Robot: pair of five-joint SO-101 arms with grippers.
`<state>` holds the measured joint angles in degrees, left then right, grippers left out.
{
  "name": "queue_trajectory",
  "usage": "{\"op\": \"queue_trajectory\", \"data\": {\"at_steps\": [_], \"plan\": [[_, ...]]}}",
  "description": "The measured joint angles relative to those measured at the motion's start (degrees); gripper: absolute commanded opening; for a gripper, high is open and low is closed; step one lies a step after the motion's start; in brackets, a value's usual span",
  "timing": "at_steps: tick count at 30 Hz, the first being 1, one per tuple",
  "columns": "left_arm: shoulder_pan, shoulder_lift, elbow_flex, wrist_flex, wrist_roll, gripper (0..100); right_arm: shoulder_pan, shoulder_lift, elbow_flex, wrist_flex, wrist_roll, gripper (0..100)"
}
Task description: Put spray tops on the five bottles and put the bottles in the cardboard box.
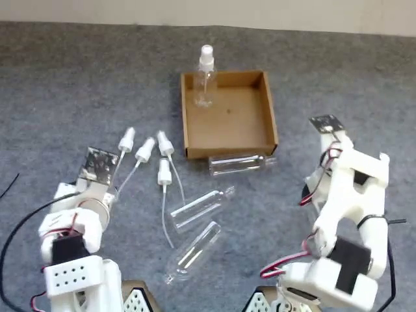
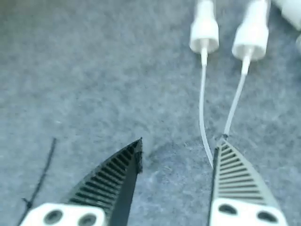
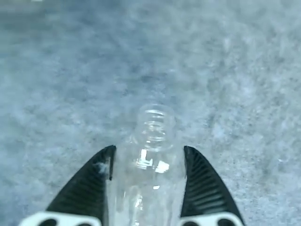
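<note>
Grey-covered counter [image 1: 65,84]
A nubby grey fabric lies over it; 1 pale strip [image 1: 195,12] runs along its far edge, and 1 thin black cable [image 1: 8,185] crosses a near corner.

High view looking down, wrist views close — over table [image 1: 65,78]

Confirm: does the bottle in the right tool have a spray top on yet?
No, the bottle held in the right tool shows an open, bare neck with no top on it.
</note>
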<state>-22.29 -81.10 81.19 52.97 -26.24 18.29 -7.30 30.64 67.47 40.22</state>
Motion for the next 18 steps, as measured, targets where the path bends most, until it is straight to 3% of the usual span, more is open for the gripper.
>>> {"op": "queue_trajectory", "data": {"at_steps": [5,8,18], "plan": [[-0.26,9.14,-22.24,18.29,-0.35,22,-7.82,-12.84,-0.18,4.13,-3.78,0.3],[0.53,21.19,-35.34,24.88,-0.44,22,-12.31,-21.27,2.29,3.87,-5.8,0.3],[10.55,75.87,-73.49,27.69,4.48,22,-20.84,-36.57,19.96,0.09,-6.95,0.3]]}}
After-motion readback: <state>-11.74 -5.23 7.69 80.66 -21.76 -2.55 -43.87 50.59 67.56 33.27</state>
